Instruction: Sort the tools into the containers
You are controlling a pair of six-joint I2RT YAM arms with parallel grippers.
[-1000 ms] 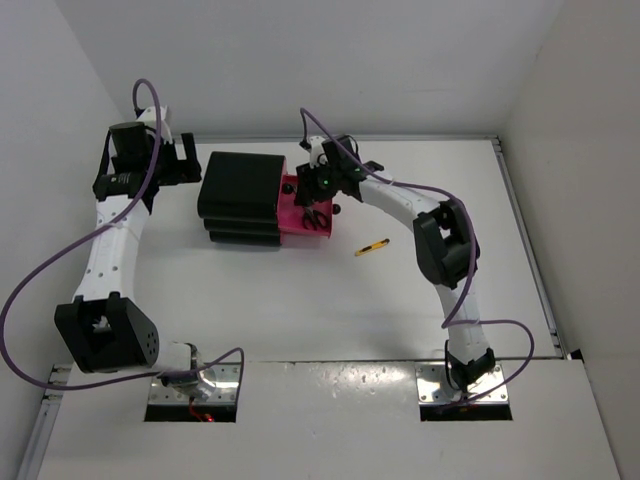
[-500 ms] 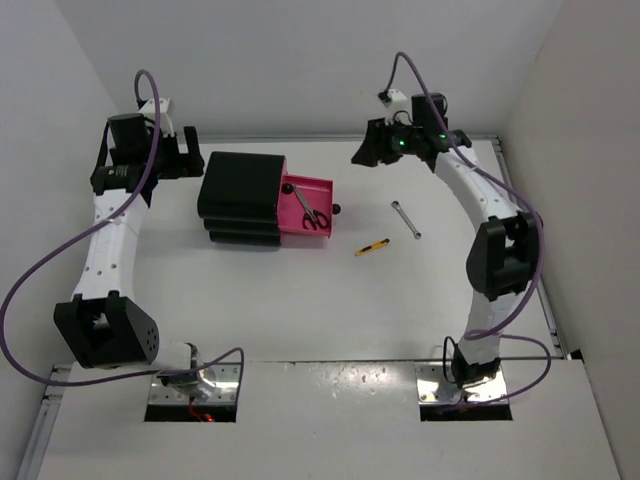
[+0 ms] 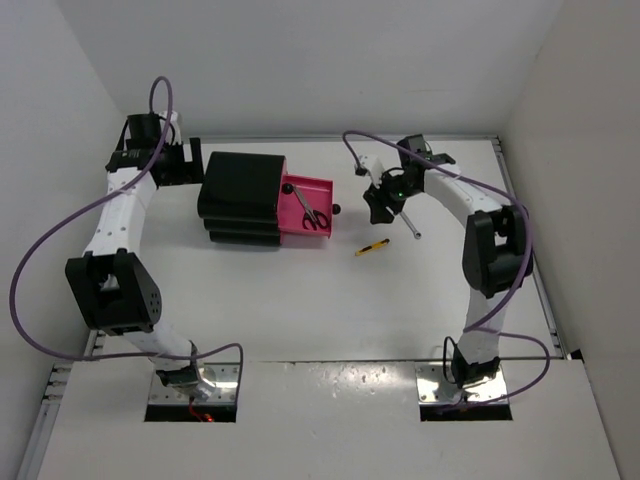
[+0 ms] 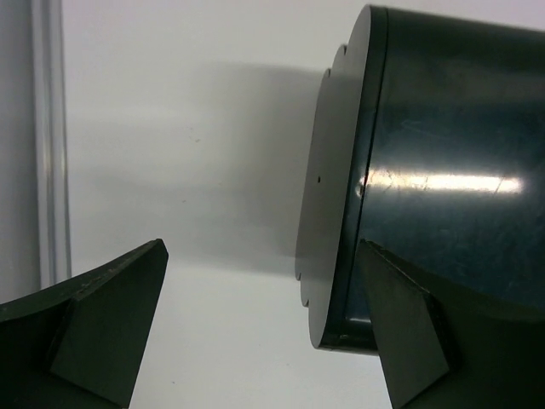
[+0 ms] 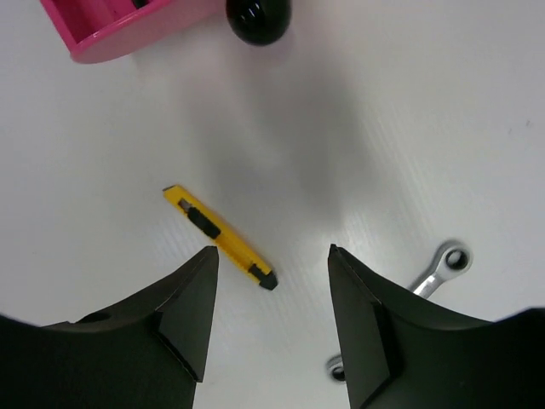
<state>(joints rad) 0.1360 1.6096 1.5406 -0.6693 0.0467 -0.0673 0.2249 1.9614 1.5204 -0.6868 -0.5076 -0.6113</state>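
Status, left edge of the top view: the left gripper (image 3: 190,164) sits just beside the left face of the black cabinet (image 3: 240,195), jaws spread wide and holding nothing. In its wrist view one finger looks close against the cabinet wall; contact cannot be confirmed. Judged as a brace, so leave it where it is.

Centre: one pink drawer (image 3: 318,186) is pulled out to the right of the cabinet, and the black-handled scissors (image 3: 311,213) lie inside it. Its knob (image 3: 337,209) faces right.

Right of centre: the right gripper (image 3: 377,208) hangs above the table (image 3: 300,300), jaws half open and empty. The yellow-and-black tool (image 3: 372,247) lies flat just below it in the frame, apart from the drawer. In the right wrist view the tool runs diagonally, one end near the left finger (image 5: 192,315).

Step in hand, as judged: pick up the yellow tool.
- Rotate the wrist so your fingers close across the tool's narrow width, not along its length.
- Centre on the black slider section, then descend straight.
- Close only once both fingers are level with the table.

Further right: the silver rod (image 3: 408,225) lies close by. Keep your outer finger off it on the way down.
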